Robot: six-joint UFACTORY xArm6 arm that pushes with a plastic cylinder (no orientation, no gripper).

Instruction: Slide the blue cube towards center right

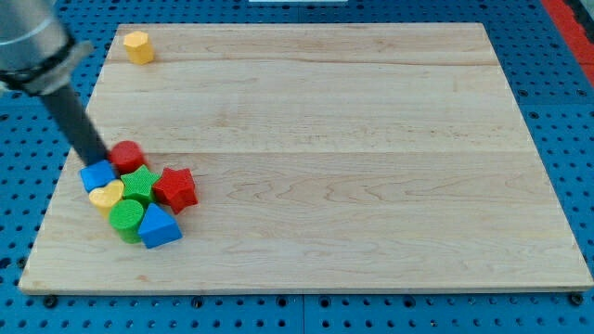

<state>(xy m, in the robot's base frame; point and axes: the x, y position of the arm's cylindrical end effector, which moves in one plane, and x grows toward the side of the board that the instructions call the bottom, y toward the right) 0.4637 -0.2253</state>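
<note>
The blue cube (96, 174) sits at the left of the wooden board, at the upper left of a tight cluster of blocks. My tip (100, 160) rests at the cube's top edge, touching or almost touching it, between the cube and the red cylinder (127, 155). The dark rod slants up to the view's top left. Next to the cube lie a yellow heart (108, 196), a green star (139, 184) and a red star (175, 188).
A green cylinder (126, 219) and a blue triangular block (159, 226) lie at the cluster's bottom. A yellow hexagonal block (138, 46) sits alone at the board's top left corner. The board's left edge (58, 190) is close to the cluster.
</note>
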